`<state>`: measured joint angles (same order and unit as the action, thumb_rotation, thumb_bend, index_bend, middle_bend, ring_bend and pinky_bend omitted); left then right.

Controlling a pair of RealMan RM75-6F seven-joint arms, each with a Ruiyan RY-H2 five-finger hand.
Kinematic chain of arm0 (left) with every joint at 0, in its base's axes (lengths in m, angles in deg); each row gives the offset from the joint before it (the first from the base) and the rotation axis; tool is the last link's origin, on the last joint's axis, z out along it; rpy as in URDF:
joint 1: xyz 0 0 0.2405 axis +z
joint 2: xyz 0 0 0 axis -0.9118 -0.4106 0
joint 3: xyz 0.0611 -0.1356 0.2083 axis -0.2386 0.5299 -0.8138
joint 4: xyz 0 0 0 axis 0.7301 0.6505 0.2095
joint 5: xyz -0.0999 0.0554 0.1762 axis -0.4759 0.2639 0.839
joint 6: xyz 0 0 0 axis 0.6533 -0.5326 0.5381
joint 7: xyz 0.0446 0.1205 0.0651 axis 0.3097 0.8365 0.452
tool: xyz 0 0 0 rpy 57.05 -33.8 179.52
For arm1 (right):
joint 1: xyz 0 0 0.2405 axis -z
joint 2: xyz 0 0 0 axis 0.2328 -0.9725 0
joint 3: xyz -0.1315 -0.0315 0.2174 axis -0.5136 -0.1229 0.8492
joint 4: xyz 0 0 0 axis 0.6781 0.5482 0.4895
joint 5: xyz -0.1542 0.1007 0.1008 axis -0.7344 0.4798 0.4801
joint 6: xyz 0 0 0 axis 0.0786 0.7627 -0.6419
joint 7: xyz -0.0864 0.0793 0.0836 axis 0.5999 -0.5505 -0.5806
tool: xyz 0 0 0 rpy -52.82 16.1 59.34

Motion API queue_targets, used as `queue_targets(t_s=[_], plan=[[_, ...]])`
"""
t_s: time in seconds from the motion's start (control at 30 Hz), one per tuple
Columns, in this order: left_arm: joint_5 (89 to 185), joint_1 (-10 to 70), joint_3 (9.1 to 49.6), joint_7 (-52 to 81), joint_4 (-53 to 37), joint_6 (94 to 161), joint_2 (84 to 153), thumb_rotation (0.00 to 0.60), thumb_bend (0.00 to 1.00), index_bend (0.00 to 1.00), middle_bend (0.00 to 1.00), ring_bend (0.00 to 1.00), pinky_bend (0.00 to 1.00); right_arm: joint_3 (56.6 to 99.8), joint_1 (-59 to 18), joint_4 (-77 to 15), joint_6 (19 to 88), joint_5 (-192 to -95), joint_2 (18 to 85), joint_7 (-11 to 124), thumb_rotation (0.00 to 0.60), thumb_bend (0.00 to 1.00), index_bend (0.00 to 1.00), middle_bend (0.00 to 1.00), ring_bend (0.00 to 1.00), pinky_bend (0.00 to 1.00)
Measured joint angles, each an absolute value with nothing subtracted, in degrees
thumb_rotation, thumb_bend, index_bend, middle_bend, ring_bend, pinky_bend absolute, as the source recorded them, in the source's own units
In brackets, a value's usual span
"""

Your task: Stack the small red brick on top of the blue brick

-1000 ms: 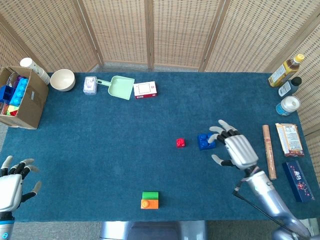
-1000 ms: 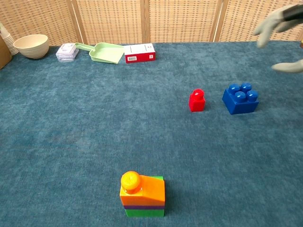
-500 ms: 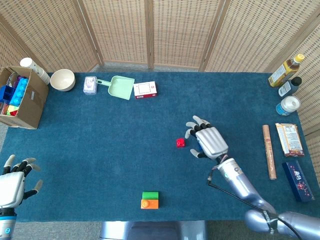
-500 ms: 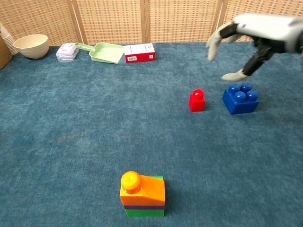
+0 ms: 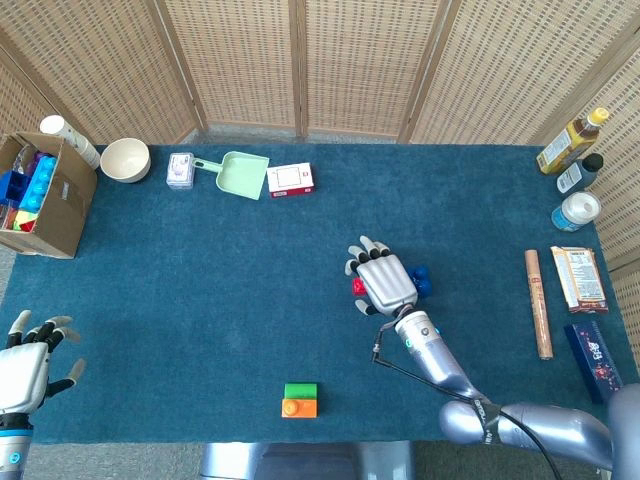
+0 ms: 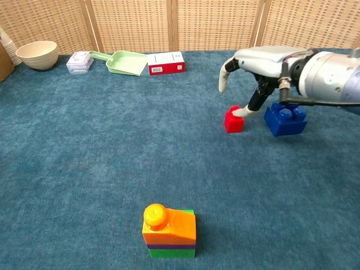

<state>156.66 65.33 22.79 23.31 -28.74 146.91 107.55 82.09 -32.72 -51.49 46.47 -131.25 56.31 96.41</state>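
Here the right hand [image 6: 256, 73] hangs over the small red brick [image 6: 233, 121], fingers spread and curved downward; in the chest view one fingertip [image 6: 241, 112] hangs in front of the brick's top on its right side, while the others stay clear of it. Nothing is gripped. From the head view, the same hand [image 5: 383, 280] leaves most of the red brick [image 5: 357, 286] visible, between thumb and fingers. The red brick stands on the blue tabletop [image 6: 101, 157], just left of the blue brick [image 6: 285, 119], a small gap between them. The blue brick sits studs up, partly hidden behind the right wrist in the chest view and peeking out at the hand's right side in the head view [image 5: 422, 281].

The left hand [image 5: 25, 362] hovers over the near left corner of the tabletop, fingers apart and holding nothing.

Near the front edge stands an orange-and-green brick stack [image 6: 169, 232], well apart from the other bricks. Along the far edge lie a cream bowl [image 6: 37, 54], a clear plastic box [image 6: 79, 61], a green dustpan [image 6: 126, 62] and a red-and-white carton [image 6: 166, 62]. A cardboard box [image 5: 50, 205] of toys sits at the far left.
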Motion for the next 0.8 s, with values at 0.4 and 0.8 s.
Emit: queue_targets(t_s=[0.4, 0.8], plan=[[157.05, 65.46, 22.47, 20.49, -26.64, 147.12, 108.05, 0.600, 0.38, 0.43, 0.27, 0.32, 0.07, 80.26, -36.36, -47.16, 47.87, -126.99, 60.06, 101.30, 0.548, 0.25, 0.30, 0.16, 0.02, 0.17], [157.17, 65.86, 22.24, 18.95, -25.66, 147.60, 107.97, 0.600, 0.38, 0.43, 0.27, 0.32, 0.07, 78.68, -38.23, -42.61, 48.08, -124.91, 63.02, 103.35, 0.550, 0.25, 0.30, 0.16, 0.01, 0.17]])
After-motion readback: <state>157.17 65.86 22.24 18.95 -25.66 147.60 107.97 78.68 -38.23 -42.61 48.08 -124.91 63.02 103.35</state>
